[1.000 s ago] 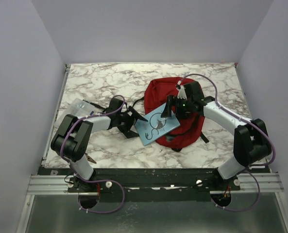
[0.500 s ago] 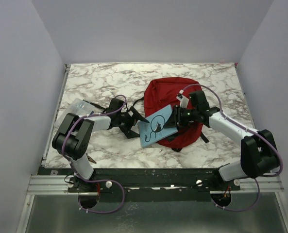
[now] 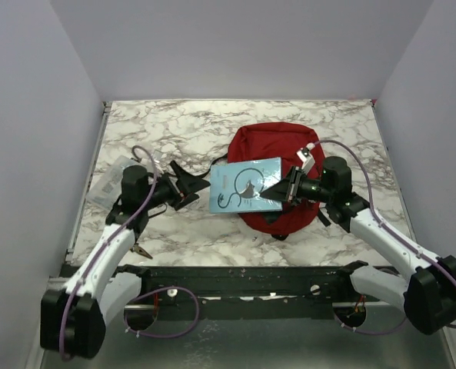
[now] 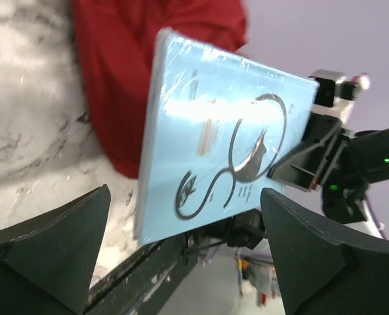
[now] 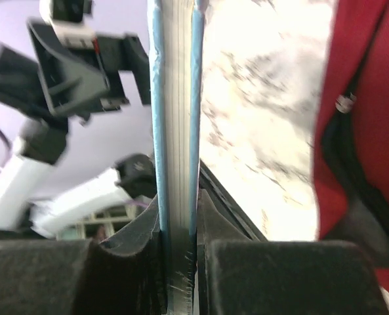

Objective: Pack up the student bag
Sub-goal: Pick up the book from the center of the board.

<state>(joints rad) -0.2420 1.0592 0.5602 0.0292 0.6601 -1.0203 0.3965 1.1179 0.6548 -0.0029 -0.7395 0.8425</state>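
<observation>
No text, brand or number is legible in any view.

Book [image 3: 245, 185]: the light-blue front cover carries a dark line drawing, apparently a cat with a long curled tail. In the left wrist view, a short orange line of print sits near the middle of the cover and small dark print sits beside the tail. Both are too small and blurred to read. The overhead view shows the same drawing, and the print cannot be made out. The right wrist view shows only the book's edge: blue covers and a pale page block, with no markings seen.
</observation>
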